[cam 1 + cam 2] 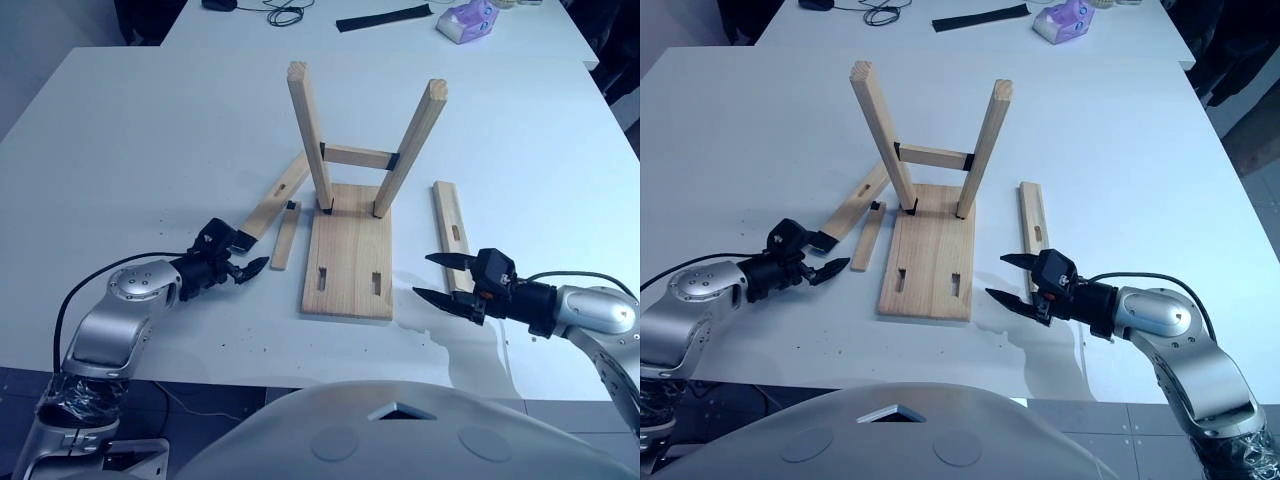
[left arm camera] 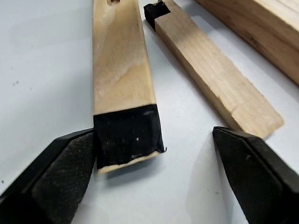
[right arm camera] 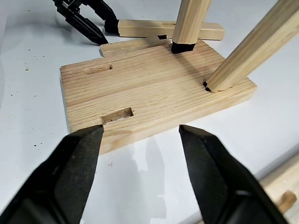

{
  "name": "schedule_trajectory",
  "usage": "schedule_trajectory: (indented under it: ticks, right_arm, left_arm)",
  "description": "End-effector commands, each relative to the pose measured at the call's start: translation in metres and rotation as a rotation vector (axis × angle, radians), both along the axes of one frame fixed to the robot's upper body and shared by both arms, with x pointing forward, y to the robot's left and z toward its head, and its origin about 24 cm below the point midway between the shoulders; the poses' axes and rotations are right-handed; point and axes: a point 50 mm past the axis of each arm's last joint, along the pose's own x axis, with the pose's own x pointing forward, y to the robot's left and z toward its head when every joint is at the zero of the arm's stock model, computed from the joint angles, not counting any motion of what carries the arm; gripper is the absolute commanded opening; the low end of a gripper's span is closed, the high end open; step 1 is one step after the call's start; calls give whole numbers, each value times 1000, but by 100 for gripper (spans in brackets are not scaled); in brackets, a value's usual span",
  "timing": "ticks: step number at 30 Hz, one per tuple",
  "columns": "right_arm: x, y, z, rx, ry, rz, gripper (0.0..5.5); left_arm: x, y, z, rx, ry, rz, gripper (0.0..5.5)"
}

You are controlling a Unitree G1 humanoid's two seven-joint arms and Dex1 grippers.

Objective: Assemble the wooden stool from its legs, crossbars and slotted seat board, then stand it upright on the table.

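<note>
Lying flat: seat board (image 1: pixel 348 255) | long axis front-to-back | legs (image 1: pixel 310 135) pointing up (splayed)

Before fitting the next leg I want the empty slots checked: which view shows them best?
Right wrist view: both empty slots lie close and unobstructed. The eye views show them small; the left wrist view, the seat board's edge.

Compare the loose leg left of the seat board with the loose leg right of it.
The left leg lies slanted toward the seat board; the right leg runs along its side. The left leg's black end sits between the open left gripper fingers; the right leg lies outside the right gripper. Both lie flat.
</note>
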Motion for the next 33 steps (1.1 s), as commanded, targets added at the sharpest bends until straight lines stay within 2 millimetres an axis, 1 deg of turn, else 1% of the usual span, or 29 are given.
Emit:
schedule_trajectory:
  ticks: [1, 3, 6, 9, 11, 14, 16, 20, 23, 28, 33]
  right_arm:
    - [-3, -4, 1, -18, -3, -6, 299]
    - [-5, -4, 0, -18, -1, -16, 299]
    - [-5, -4, 0, -12, -3, -24, 299]
    - [-4, -1, 0, -8, -9, -24, 299]
    - [-3, 0, 0, -4, -10, -19, 299]
    - [-1, 0, 1, -6, -12, -13, 299]
    - [0, 0, 1, -5, -12, -10, 299]
    - [0, 0, 1, -7, -8, -3, 299]
    - [0, -1, 1, -8, -4, -3, 299]
    - [-2, -1, 1, -7, 0, -3, 299]
    - [-2, 0, 0, -3, 5, -3, 299]
  left_arm:
    - [-6, 4, 31, -53, 28, -12, 435]
    - [-4, 1, 44, -84, 32, -36, 435]
    - [3, -12, 63, -162, 24, -62, 435]
    - [6, -31, 67, -210, 37, -83, 435]
    - [6, -42, 62, -197, 55, -92, 435]
    - [10, -47, 48, -155, 66, -55, 435]
    - [15, -46, 40, -128, 61, -27, 435]
    - [18, -39, 24, -62, 47, 30, 435]
    - [17, -40, 19, -67, 48, 31, 435]
    - [12, -50, 14, -91, 66, 1, 435]
    - [14, -52, 11, -86, 73, 4, 435]
